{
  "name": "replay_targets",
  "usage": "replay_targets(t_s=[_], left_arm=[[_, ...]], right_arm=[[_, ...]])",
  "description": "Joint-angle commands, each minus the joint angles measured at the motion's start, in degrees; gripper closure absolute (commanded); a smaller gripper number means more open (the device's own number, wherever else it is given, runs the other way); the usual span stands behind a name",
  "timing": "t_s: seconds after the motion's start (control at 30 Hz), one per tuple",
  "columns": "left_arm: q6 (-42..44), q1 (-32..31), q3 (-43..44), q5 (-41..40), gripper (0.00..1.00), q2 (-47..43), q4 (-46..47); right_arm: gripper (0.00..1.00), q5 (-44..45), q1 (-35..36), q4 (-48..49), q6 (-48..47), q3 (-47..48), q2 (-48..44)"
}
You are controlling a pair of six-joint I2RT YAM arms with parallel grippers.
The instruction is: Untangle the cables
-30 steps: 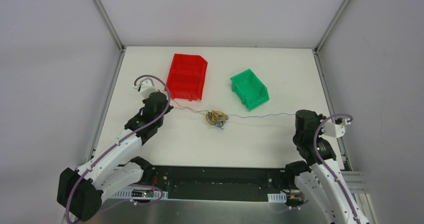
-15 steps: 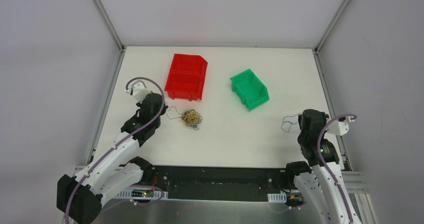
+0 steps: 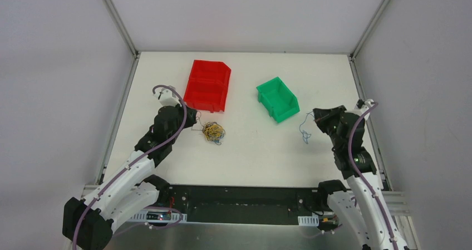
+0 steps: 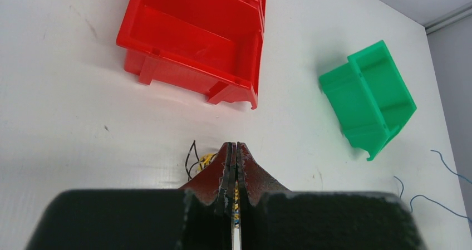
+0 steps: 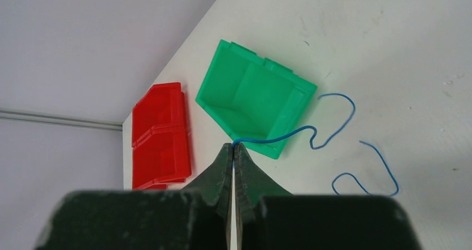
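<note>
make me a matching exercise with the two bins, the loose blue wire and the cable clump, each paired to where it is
1 red bin
2 green bin
3 blue wire
4 cable clump

A pinched in the right gripper
B at the left gripper, a strand in its grip
C nearer the left arm
D nearer the right arm

Pairs: 1-C, 2-D, 3-A, 4-B

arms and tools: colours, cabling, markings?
Left arm and right arm: white links, black joint housings, a purple cable looped along each. Left tool and right tool: dark tapered fingers on a scuffed black body. No markings legible.
</note>
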Motion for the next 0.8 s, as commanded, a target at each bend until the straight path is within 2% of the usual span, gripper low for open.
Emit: replay_targets(t_s=[0.0,0.4,0.6,0.77], left_arm=[[2.88,0.44,-0.28,1.71,1.00,-1.67,3.56],[3.63,0.44,-0.12,3.18,1.00,-1.39,3.46],[3.63,0.44,0.11,3.80,1.00,-0.88,3.56],[3.63,0.44,0.07,4.20,1.00,-0.57,3.90]], right_arm=[[1.00,-3.44,0.25,2.48,-3.33,9.30,4.74],[1.00,-4.46,0.24,2.15,-3.48,26.09,18.55],[1.00,-6.15,0.42,6.85,-6.03,29.48,24.33],[1.00,-9.63,0.82,22.30,-9.35,24.79,27.36]])
